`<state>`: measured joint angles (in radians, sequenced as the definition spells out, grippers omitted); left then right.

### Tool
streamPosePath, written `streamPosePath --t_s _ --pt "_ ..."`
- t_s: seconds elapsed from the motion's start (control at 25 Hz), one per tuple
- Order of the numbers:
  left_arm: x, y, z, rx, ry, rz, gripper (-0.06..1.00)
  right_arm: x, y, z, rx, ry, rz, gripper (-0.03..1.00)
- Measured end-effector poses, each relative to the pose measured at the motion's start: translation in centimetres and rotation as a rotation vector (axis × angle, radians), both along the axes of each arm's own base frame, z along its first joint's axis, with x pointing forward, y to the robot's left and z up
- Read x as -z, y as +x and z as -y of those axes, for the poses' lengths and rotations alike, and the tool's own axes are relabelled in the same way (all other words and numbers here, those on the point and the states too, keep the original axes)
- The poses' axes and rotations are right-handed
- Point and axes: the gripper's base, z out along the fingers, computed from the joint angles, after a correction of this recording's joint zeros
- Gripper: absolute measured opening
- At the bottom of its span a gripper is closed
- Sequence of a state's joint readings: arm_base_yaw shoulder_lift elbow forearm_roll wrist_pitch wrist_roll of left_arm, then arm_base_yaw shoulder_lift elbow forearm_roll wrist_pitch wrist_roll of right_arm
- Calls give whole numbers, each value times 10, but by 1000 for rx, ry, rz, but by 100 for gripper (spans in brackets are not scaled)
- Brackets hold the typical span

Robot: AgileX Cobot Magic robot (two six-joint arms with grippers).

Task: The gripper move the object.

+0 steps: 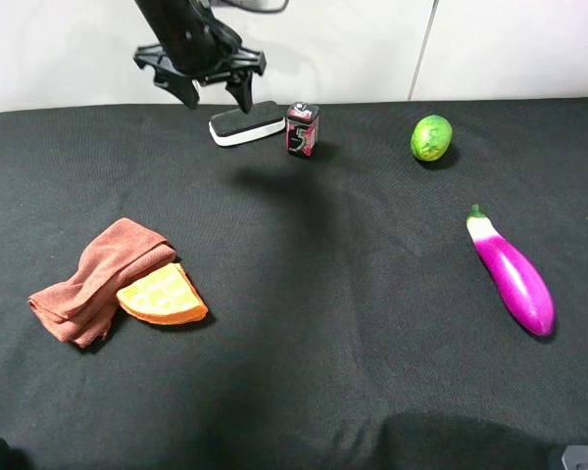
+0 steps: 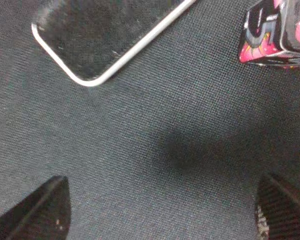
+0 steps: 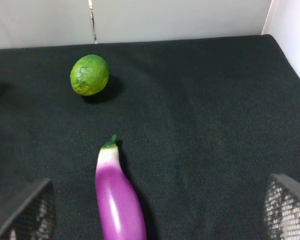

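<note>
My left hand [image 1: 216,96] hangs with its fingers spread wide and empty, above the far edge of the bench [image 1: 304,392]. The eraser [image 1: 246,123] lies flat on the black cloth just beside it, untouched, with the small red-black tin [image 1: 302,128] standing close by. My right hand [image 3: 155,212] is spread wide too, over the eggplant [image 3: 118,197].

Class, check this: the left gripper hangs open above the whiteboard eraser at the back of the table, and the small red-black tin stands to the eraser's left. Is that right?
Not quite. In the exterior high view the tin stands to the right of the eraser, not its left. The left gripper does hang open above it.
</note>
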<state>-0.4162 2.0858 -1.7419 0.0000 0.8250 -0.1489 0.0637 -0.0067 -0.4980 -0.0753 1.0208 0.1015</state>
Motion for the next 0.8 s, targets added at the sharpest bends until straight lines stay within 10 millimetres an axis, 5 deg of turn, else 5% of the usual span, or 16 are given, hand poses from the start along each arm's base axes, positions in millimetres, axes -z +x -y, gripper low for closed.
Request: streamPosePath --t_s 0.24,0.4,0.8 --pt "-43 -20 -8 9 -7 67 79 0 0 0 0 0 0 63" --pt "-54 -47 -22 11 -5 98 79 0 0 0 0 0 0 63" --pt "-73 -134 -88 -65 15 97 79 0 0 0 0 0 0 63"
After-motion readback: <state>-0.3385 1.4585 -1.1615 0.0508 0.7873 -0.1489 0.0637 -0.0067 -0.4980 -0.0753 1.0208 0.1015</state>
